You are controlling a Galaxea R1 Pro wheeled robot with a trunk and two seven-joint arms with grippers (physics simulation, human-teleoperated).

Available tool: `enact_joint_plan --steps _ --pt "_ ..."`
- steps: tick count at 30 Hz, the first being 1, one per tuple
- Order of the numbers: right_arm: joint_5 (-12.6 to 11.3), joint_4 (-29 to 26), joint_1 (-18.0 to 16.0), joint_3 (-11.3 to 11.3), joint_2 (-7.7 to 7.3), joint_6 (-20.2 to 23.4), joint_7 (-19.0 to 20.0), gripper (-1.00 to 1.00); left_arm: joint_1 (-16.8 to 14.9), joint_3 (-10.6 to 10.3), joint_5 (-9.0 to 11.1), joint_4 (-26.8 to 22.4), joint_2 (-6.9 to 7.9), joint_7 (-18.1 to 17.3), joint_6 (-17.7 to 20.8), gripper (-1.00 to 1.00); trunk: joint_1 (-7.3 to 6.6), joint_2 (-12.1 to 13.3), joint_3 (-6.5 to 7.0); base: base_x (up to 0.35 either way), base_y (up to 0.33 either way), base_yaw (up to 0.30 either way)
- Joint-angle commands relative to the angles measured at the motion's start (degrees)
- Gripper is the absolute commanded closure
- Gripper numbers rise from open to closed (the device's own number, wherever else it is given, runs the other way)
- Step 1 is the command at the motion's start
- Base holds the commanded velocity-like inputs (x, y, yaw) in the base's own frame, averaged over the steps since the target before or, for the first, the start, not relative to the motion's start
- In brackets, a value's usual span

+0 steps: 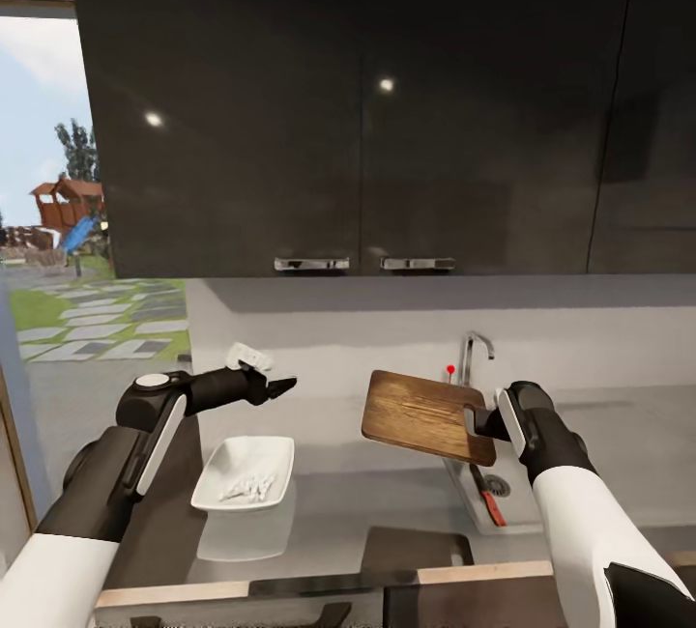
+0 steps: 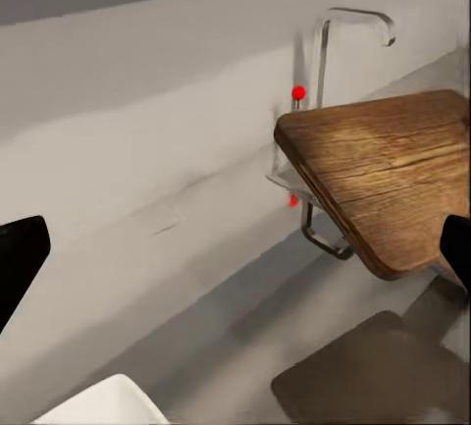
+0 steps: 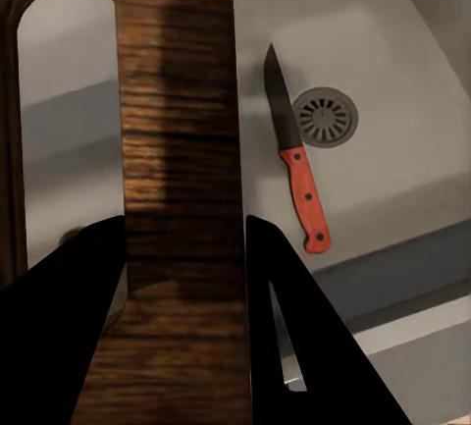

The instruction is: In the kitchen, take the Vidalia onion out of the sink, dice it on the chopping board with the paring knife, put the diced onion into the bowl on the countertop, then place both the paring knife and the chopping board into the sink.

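Gleaming grey countertop point(image 1: 338, 502) under dark cabinets point(image 1: 367, 106); right gripper point(image 1: 480, 421) clamps chopping board point(image 1: 425, 413), left gripper point(image 1: 280, 386) state unclear

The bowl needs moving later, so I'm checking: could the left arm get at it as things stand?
Probably yes. The left gripper hangs free above the countertop, just behind the bowl, with nothing between them; the chopping board is off to the side.

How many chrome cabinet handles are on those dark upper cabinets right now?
2. One chrome handle sits at the bottom edge of the left dark glossy cabinet door; the other handle is beside it on the neighbouring door. Doors further right show none; some may be hidden.
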Motion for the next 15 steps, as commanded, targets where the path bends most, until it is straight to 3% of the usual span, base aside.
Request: enact_joint_plan --steps 1,8,11,13,15 --pt "0.36 -0.04 -0.03 -0.1 0.03 0.25 0.21 1.0 -0.03 0.04 0.12 -0.03 0.1 -1.09 0.36 -1.0 0.02 -0.05 -0.12 0.0 0.0 -0.035" --pt "0.43 -0.04 -0.03 -0.93 0.03 0.27 0.21 1.0 -0.03 0.36 0.12 -0.03 0.15 -2.69 0.32 -1.0 0.02 -0.05 -0.78 0.0 0.0 -0.083" --pt "0.44 -0.04 -0.03 -3.24 0.03 0.32 0.18 1.0 -0.03 0.39 0.12 -0.03 0.14 -2.79 0.31 -1.0 0.02 -0.05 -1.05 0.0 0.0 -0.128" --pt "0.45 -0.04 -0.03 -7.26 0.03 0.35 0.19 1.0 -0.03 0.4 0.13 -0.03 0.14 -2.83 0.32 -1.0 0.02 -0.05 -1.23 0.0 0.0 -0.135" --pt "0.45 -0.04 -0.03 -7.85 0.03 0.36 0.18 1.0 -0.03 0.4 0.13 -0.03 0.14 -2.84 0.32 -1.0 0.02 -0.05 -1.41 0.0 0.0 -0.137"
